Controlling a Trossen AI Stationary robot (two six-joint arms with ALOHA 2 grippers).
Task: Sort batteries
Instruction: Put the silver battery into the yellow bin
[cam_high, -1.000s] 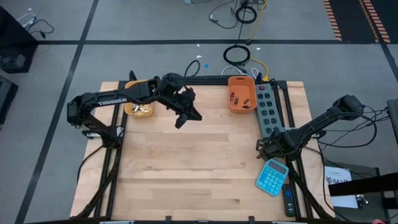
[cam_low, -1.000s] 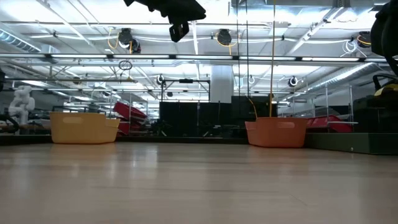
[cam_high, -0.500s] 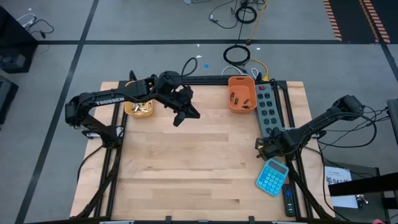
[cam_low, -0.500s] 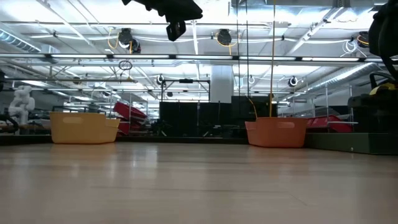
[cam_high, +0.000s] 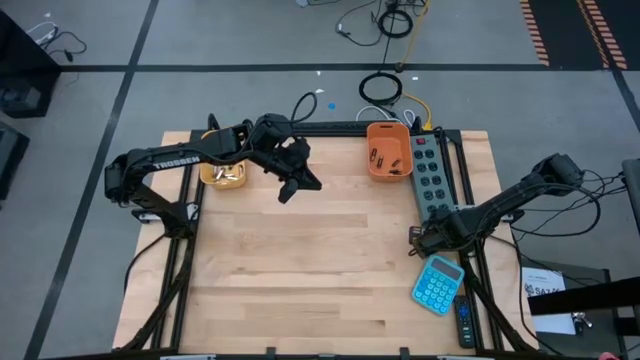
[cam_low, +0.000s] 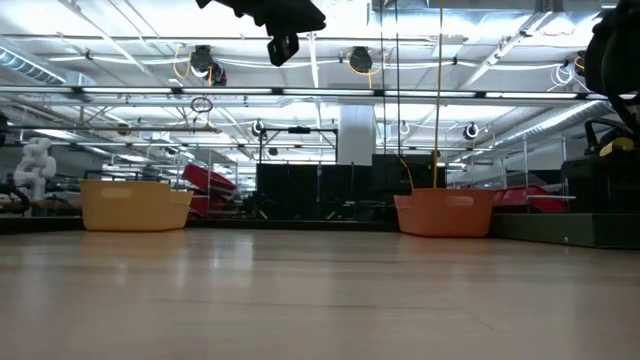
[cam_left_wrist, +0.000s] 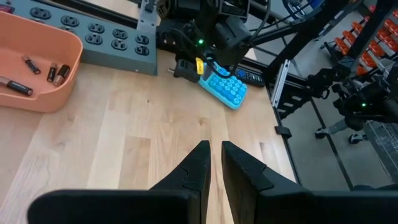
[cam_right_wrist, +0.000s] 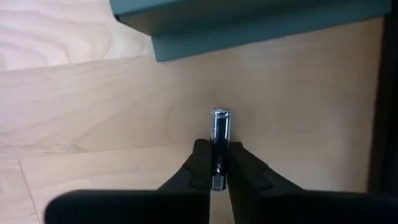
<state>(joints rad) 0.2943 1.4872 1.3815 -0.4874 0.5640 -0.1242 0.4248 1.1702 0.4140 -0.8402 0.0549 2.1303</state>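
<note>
My left claw (cam_high: 288, 196) is hanging in the air near the yellow bin (cam_high: 222, 177), fingers nearly together with nothing in them, basically parked out of the way. The orange bin (cam_high: 388, 163) already has a few batteries (cam_left_wrist: 55, 73) lying in it. Over by the grey power strip (cam_high: 431, 175), my right claw (cam_right_wrist: 217, 163) sits low on the desk (cam_high: 300, 270), clamped on a silvery battery (cam_right_wrist: 220, 127) so I can lift it for sorting.
</note>
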